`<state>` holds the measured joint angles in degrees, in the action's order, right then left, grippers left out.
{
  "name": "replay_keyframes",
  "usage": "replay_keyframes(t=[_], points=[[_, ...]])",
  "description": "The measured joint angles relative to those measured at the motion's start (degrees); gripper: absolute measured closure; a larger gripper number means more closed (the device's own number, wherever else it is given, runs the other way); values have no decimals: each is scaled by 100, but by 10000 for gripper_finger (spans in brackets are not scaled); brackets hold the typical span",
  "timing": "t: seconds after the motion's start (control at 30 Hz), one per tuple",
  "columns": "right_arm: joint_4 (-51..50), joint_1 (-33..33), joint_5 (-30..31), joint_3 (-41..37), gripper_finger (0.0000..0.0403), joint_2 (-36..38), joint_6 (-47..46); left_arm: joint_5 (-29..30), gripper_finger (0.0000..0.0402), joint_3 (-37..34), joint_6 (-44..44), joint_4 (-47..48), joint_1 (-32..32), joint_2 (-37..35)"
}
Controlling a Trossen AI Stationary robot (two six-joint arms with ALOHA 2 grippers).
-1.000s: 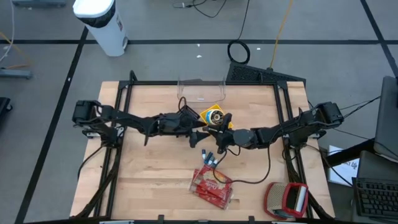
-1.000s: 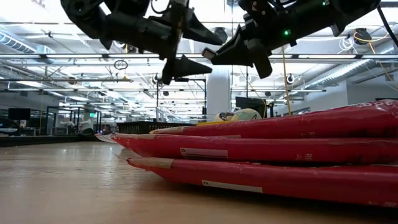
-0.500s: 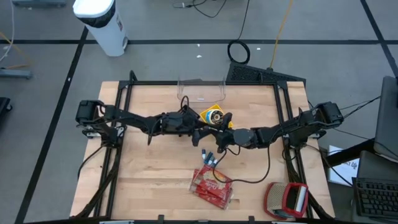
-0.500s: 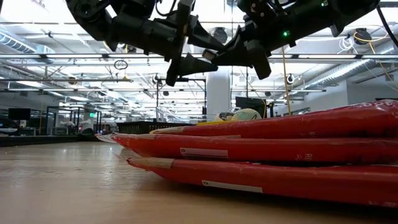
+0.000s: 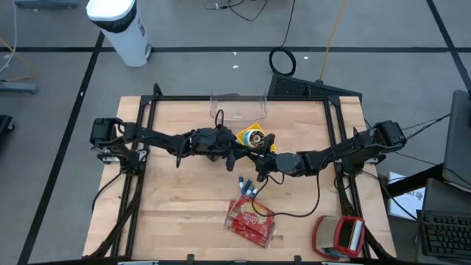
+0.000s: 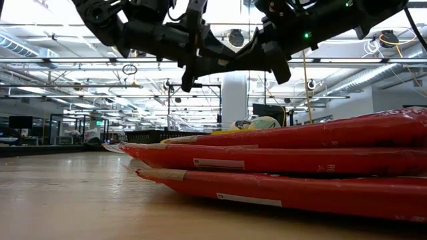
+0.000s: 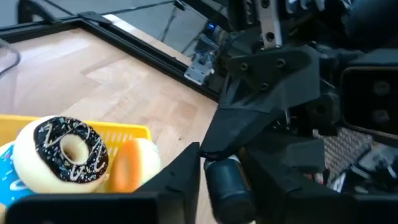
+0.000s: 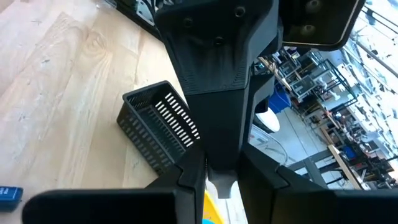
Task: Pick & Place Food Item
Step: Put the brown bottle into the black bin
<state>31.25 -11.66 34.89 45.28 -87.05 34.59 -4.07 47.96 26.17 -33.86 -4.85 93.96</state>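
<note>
Our left gripper [image 5: 237, 152] and our right gripper [image 5: 259, 160] meet nose to nose above the middle of the table [image 5: 176, 213], both clear of the wood. They are so close that each wrist view is partly filled by the other's dark housing. The food item, a chocolate-iced doughnut in a yellow basket [image 5: 255, 138], lies flat on the table just to the far side of the spot where the two meet, between the grippers and the clear container [image 5: 237, 107] at the far edge. It sits just beside our left gripper and below it, and nothing grips it. A dark rounded piece [image 7: 227, 186] shows right at our left gripper, but we cannot tell what it is. We also cannot tell whether either gripper is clenched on anything or released. The red packets [image 5: 250, 219] lie well apart, toward the near edge.
</note>
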Motion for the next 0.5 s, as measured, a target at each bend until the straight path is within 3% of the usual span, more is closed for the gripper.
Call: replay_keyframes(t=[0.1, 0.23, 0.5], points=[[60, 0, -10, 4, 341, 0, -263, -434, 332, -2, -27, 100, -190, -120], [207, 0, -36, 22, 317, 0, -1034, -794, 333, -2, -285, 397, -417, -366], [244, -14, -85, 0, 263, 68, -1946, 382, 333, -126, -901, 1508, -585, -884]])
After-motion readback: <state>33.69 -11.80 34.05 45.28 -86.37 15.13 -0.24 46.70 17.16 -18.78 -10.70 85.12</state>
